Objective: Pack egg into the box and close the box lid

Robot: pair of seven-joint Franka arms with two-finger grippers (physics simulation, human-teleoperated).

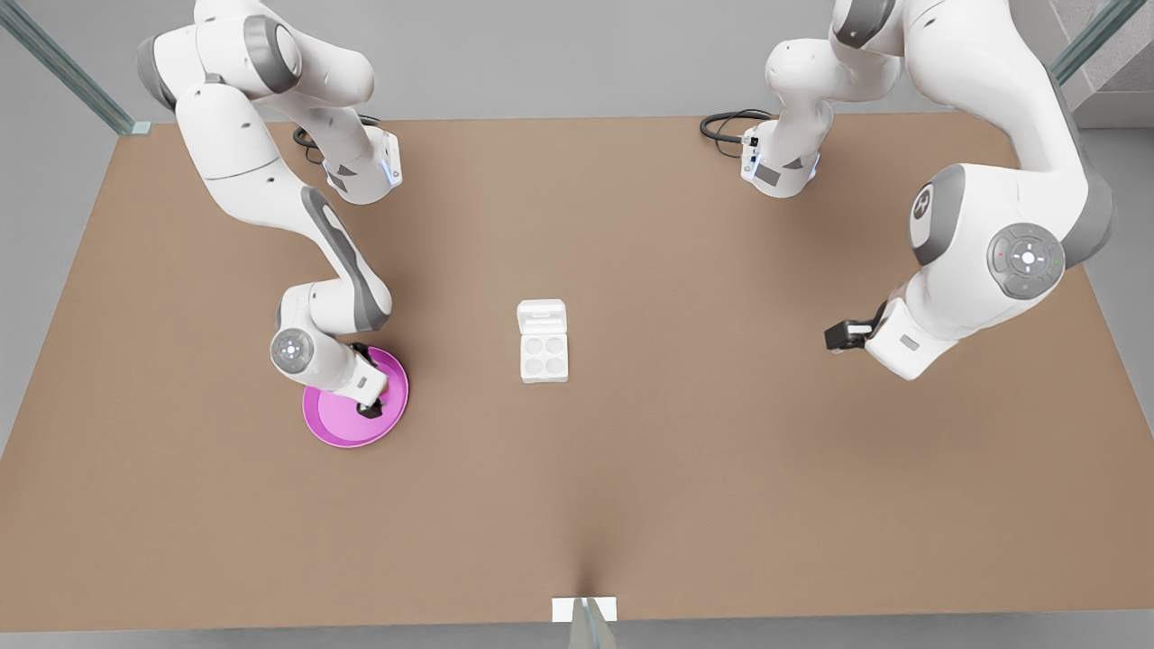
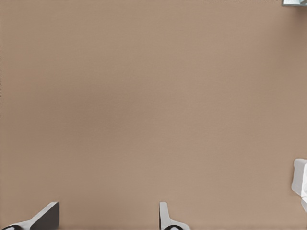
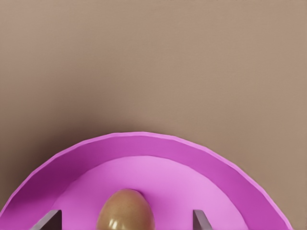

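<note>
The right gripper [image 1: 370, 410] is hovering over the pink plate [image 1: 326, 428] at the lower left of the front view, and the step in hand is the pick-up of the egg [image 3: 125, 211]. In the right wrist view the egg is resting on the plate floor, and the two fingertips [image 3: 48, 219] are standing wide apart on either side of it, neither one touching the shell. The egg is lying roughly midway between them, so the approach is appearing well centred. The box [image 1: 544, 356] is sitting near the centre of the table [image 1: 721, 469], well apart from the plate, with all four cups showing vacant and the box lid [image 1: 542, 318] lying flat open at the edge of the carton toward the top of the frame. The left gripper [image 1: 840, 335] is waiting above bare table at the right of the front view; in the left wrist view its fingers [image 2: 164, 215] are standing apart, gripping nothing, and an edge of the white carton [image 2: 300, 178] is showing at the right border. As a judgement, the next move is calling for a short descent, then a gentle closure on the widest part of the egg, since a round shell is liable to slip or roll. The lift is needing to clear the raised plate rim before the transfer toward a cup begins. Closing the lid is not yet started.
</note>
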